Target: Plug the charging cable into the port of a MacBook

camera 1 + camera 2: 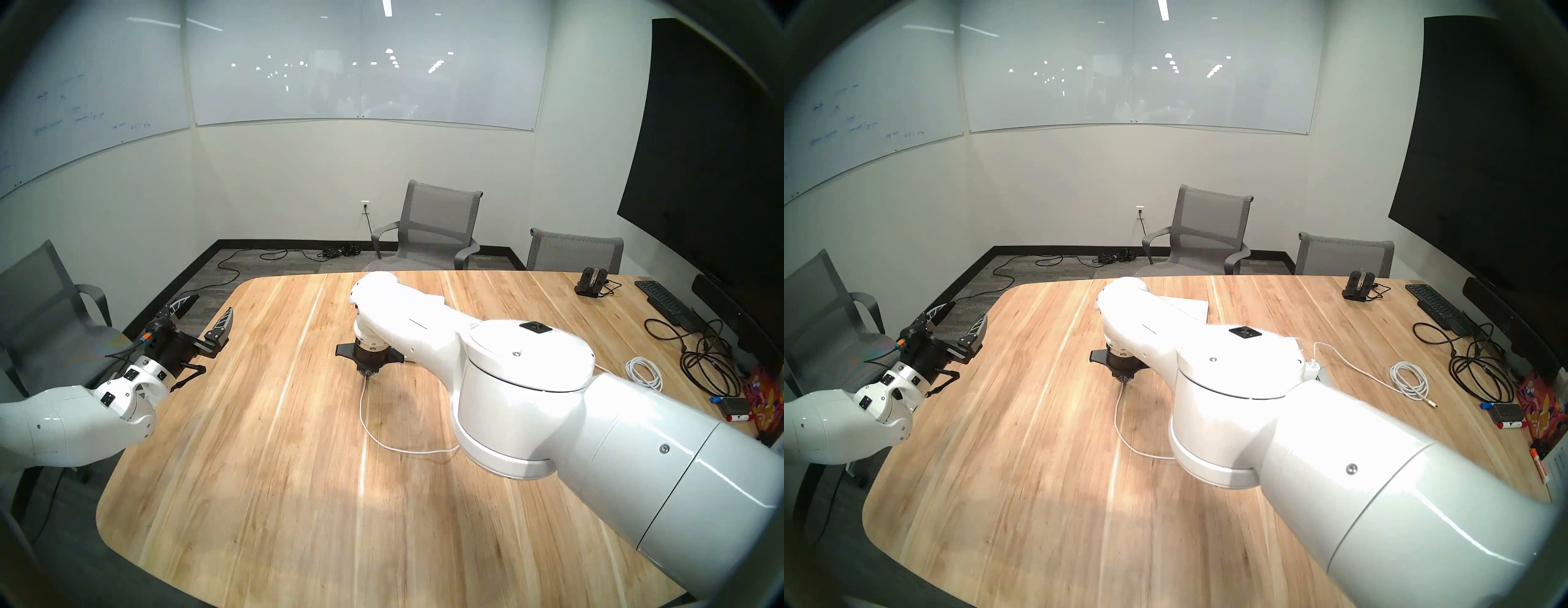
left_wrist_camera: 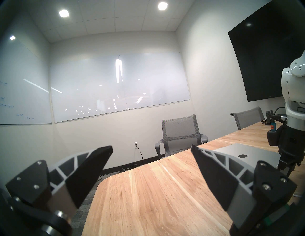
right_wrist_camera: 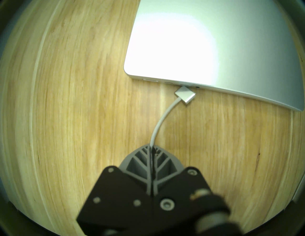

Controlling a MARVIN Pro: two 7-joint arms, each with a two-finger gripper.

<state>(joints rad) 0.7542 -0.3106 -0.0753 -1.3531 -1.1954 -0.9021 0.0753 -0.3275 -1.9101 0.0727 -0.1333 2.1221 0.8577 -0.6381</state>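
My right gripper (image 3: pixel 151 148) is shut on the white charging cable (image 3: pixel 160 122) and points down at the wooden table (image 1: pixel 263 446). The cable's flat silver connector tip (image 3: pixel 185 94) lies tilted beside the MacBook's (image 3: pixel 198 41) silver side edge, one corner touching it at the slot farthest from the laptop's rounded corner. The port, the endmost slot nearest that corner (image 3: pixel 149 80), is bare. The cable trails in a loop behind the gripper (image 1: pixel 368 373). The MacBook's lid with its apple logo shows in the left wrist view (image 2: pixel 257 151). My left gripper (image 1: pixel 212 303) is open and empty over the table's left edge.
A bundled white cord (image 1: pixel 1409 378), a tangle of black cables (image 1: pixel 704 361), a black keyboard (image 1: pixel 666 301) and a small black dock (image 1: pixel 592 280) lie at the table's right side. Grey chairs (image 1: pixel 441 225) stand around the table. My right arm hides most of the laptop from the head.
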